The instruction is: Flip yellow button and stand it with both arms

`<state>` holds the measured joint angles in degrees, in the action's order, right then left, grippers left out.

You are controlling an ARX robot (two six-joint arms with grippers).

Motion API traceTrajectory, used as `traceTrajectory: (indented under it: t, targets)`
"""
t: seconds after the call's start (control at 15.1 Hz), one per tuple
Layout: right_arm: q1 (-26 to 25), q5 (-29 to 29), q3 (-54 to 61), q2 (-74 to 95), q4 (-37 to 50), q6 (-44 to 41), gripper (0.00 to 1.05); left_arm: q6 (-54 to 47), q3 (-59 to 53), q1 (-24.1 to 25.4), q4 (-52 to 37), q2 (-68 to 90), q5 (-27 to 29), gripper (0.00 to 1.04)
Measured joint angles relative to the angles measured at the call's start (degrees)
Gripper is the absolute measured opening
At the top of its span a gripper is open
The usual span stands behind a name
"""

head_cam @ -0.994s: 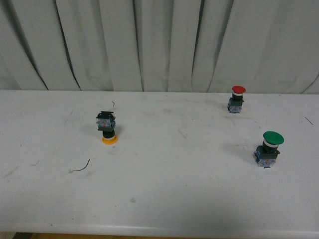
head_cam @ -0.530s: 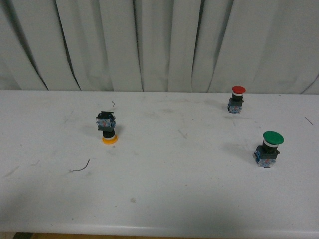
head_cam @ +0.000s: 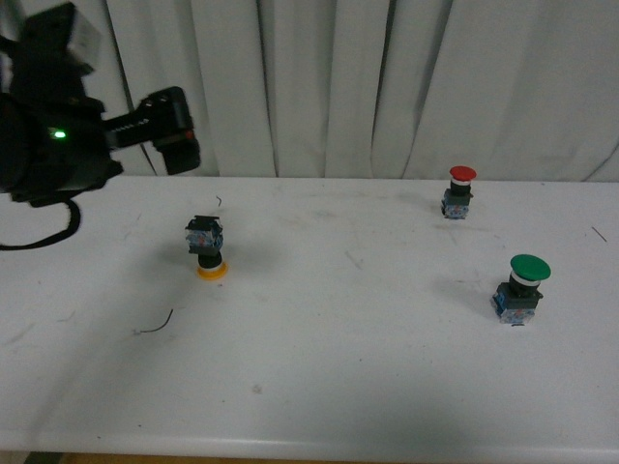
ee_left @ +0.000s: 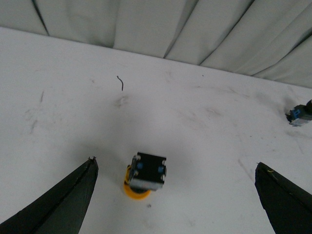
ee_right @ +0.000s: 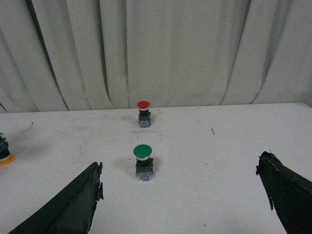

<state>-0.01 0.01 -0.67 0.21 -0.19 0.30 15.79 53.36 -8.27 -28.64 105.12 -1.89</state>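
The yellow button [head_cam: 206, 249] is upside down on the white table [head_cam: 338, 377]. Its yellow cap sits flat on the table & the boxy blue-grey block points up. From the front it is on the left part of the table, about mid-way back, on its own. Nothing touches it.

The L arm [head_cam: 58, 126] is big & black w/ a small green light. It hangs in the air at the top left of the front view. Its tip is higher than the yellow button & off to the left, not touching it.

The L gripper [ee_left: 175, 163] is spread wide. In the left wrist view its 2 black fingers [ee_left: 63, 204] are far apart w/ the yellow button [ee_left: 146, 176] low between them, nearer one finger, touching neither. It holds nothing.

The R gripper [ee_right: 180, 161] is spread wide too & holds nothing. In the right wrist view the green button [ee_right: 143, 162] stands cap up on the table in front of it. The red button [ee_right: 143, 113] stands cap up further back, near the curtain. The yellow cap [ee_right: 5, 158] just peeks in at the edge of that view.

From the front, the red button [head_cam: 461, 191] is at the back right. The green button [head_cam: 523, 287] is nearer & more to the right. Both are well apart from the yellow button.

A thin bit of dark wire [head_cam: 155, 324] lies near the yellow button, closer to the robot. Pale curtain [head_cam: 319, 77] hangs behind.
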Motion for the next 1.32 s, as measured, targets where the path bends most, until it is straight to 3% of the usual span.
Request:
traceTrajectory:
  t: [0.4,0.99,1.32]
  targets:
    - [0.00,0.00,0.00,0.00,0.00,0.00,0.98,-12.35,21.92,1.20,17.20,15.45,-1.66,0.98]
    - [0.00,-0.02,0.00,0.00,0.00,0.00,0.98,-14.88,25.11,3.02,26.14,17.59,-4.48,0.98]
    - [0.00,0.00,0.00,0.00,-0.02,0.00,0.98,-16.59,25.42,1.16,26.91,20.11,-6.54,0.98]
